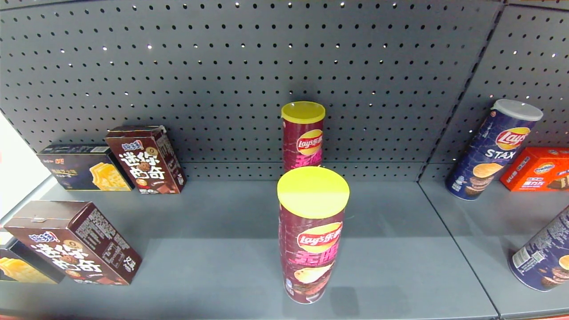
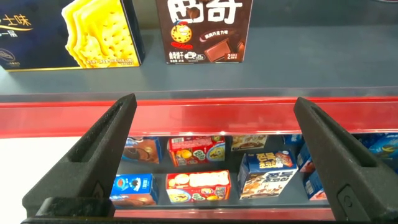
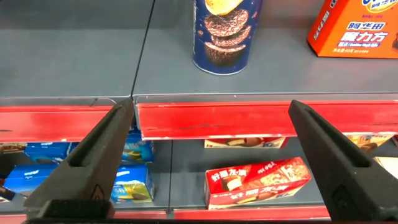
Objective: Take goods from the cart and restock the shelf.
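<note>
Your left gripper (image 2: 214,102) hangs level before the shelf (image 2: 261,78), at its red edge strip (image 2: 211,115), jaws wide and empty. Your right gripper (image 3: 211,104) sits likewise, jaws wide. On the matte grey shelf stand two upright maroon cylinders with smooth yellow lids: the front can (image 1: 312,235), and the rear can (image 1: 303,133) near the perforated back panel (image 1: 222,66).
</note>
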